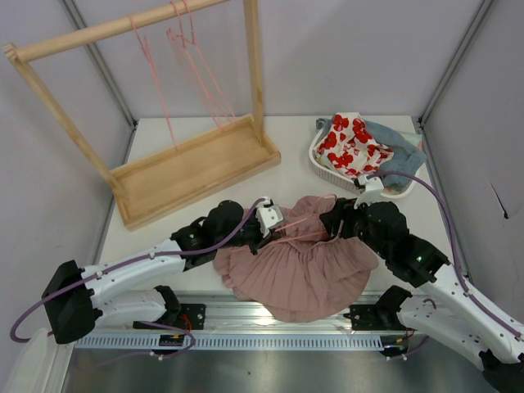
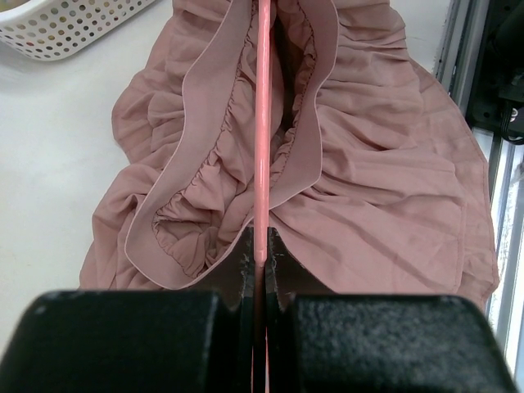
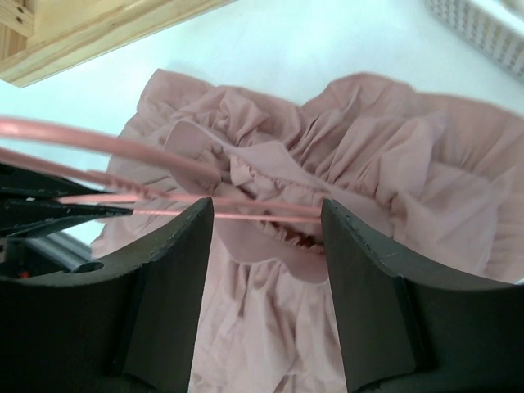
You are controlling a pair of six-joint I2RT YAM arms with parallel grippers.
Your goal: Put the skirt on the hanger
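A white slotted basket (image 1: 326, 170) sits at the back right of the desk (image 1: 295, 168). It holds a white cloth with red flowers (image 1: 350, 143), bunched on top, and a blue-grey garment (image 1: 399, 151) that spills over the basket's right side. At the back left stands a wooden rack (image 1: 192, 168) with a shallow tray for a base. Several spare hangers (image 1: 196, 65) dangle from its rod.

The skirt (image 1: 303, 266) lies crumpled on the desk near the front edge, between the two arms. Its gathered waist faces the back and its pleated hem spreads towards the rail.

The left pincer (image 2: 260, 270) is pressed together on the hanger (image 2: 262, 123), pinching one thin pink bar of it just at the edge of the waistband. From that grip the bar runs straight ahead, over the open waist with the band parted to either side of it.

The right pincer (image 3: 266, 246) is spread wide and hovers just above the waist from the other side. The hanger's thin wires cross the gap between its fingers (image 3: 176, 278), and neither finger is closed on them. The ruffled waistband lies directly beneath.
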